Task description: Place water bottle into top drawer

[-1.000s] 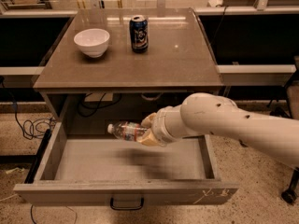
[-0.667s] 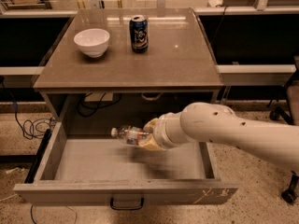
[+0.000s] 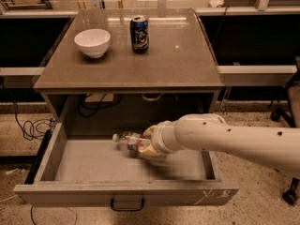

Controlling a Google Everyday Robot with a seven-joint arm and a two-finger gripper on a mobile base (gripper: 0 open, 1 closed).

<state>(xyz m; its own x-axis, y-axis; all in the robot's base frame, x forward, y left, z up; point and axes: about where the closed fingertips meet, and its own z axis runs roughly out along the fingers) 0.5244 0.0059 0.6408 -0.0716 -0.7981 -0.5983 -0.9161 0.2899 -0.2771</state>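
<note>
The water bottle [image 3: 127,140] is a small clear bottle lying on its side, cap pointing left, held over the grey floor of the open top drawer [image 3: 89,163]. My gripper [image 3: 146,146] is at the end of the white arm that reaches in from the right, and it is shut on the bottle's right end. The gripper and the bottle are low inside the drawer, near its middle and towards the back. The drawer's scuffed front panel and its dark handle [image 3: 127,204] show at the bottom.
A white bowl [image 3: 92,42] and a dark blue drink can [image 3: 139,33] stand on the brown tabletop [image 3: 183,55] above the drawer. Cables [image 3: 33,125] hang behind and to the left of the cabinet. A chair base [image 3: 290,191] stands at the far right.
The arm has moved the bottle lower into the drawer and slightly forward. The bottle stays in the gripper.
</note>
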